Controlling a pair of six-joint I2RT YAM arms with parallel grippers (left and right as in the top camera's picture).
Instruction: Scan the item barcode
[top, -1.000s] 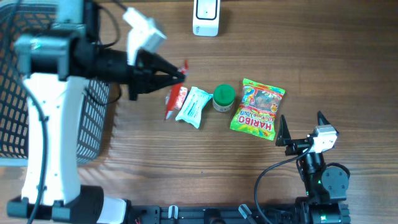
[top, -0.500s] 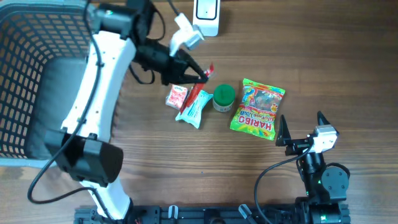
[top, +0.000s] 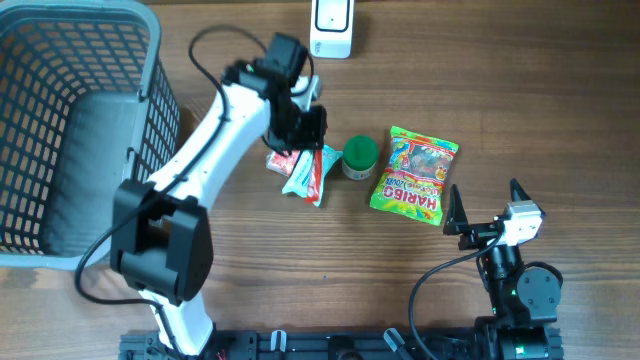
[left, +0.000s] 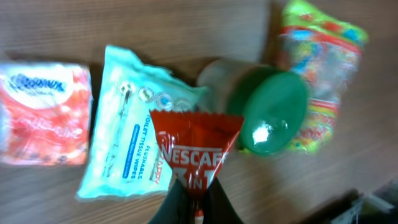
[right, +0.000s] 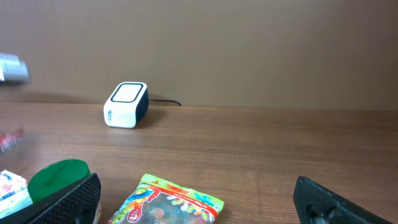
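Since my left end effector (left: 196, 202) is clamped shut on one end of the Nescafe sachet (left: 196, 146), I'd say the pick-up part is done and I'm on the set-it-down-on-the-worktop step. The sachet is up off the surface, a bit above centre in the overhead view, over the row of other stuff. In the left wrist view it overlaps the wipes pack (left: 127, 124). The tissue pack (left: 40, 112) is at far left, the green-lidded jar (left: 273, 112) is to the right, and the Haribo bag (left: 320, 62) is in the upper right corner. As far as I can tell I'm not touching any of those.

Next move, my guess: lower the sachet onto the worktop, just right of the wipes pack, and let go of it. Catch is, I can only see the printed front and no barcode, so it's probably on the back. My right end effector (top: 483, 195) sits wide open and empty at lower right, not involved.

Surface is a flat, brown wood-grain worktop (top: 300, 270). There's a grey mesh basket (top: 60, 70) at upper left. Behind the worktop, the right wrist view shows just a plain brownish wall (right: 249, 43).
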